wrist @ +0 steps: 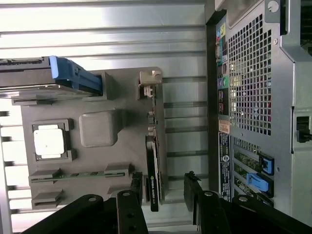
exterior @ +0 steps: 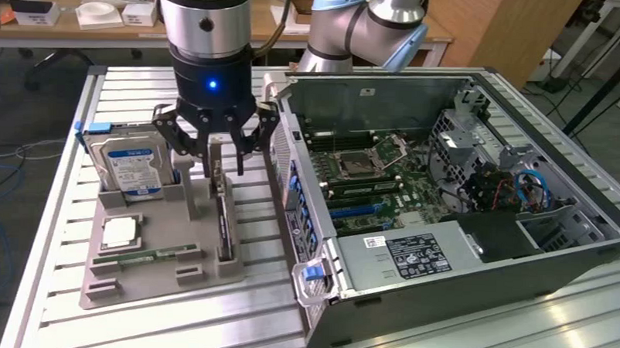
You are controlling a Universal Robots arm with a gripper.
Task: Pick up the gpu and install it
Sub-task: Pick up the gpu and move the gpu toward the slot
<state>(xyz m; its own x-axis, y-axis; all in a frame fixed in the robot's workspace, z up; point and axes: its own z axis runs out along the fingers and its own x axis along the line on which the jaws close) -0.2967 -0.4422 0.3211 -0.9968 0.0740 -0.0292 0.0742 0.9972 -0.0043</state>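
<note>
the gpu (exterior: 224, 217) stands on its long edge in a slot of the grey tray (exterior: 157, 285), along the tray's side nearest the computer case (exterior: 474, 226), with its silver bracket at the hard-drive end of the tray. the gripper (exterior: 214, 164) hangs over it with jaws spread wide. from the wrist view the gpu (wrist: 152, 170) runs through the gap of the gripper (wrist: 164, 179), one jaw to each side and daylight on both, so nothing is pinched. whether the tips reach below the card's top edge i can't tell.

to my eye this is the pick-up step, at the line-up for the grasp; the install hasn't begun, since the card sits in its tray slot outside the case. a sound grip here would call for the jaws centred across the thin board, closing squarely on its two faces, and a straight pull up out of the slot so it doesn't bind.

counting: one gpu, one hard drive (exterior: 133, 168), one square processor chip (exterior: 119, 231), one narrow green ram stick (exterior: 147, 256), one tray, one open case, one gripper, all on one slatted metal surface (exterior: 50, 234).
</note>
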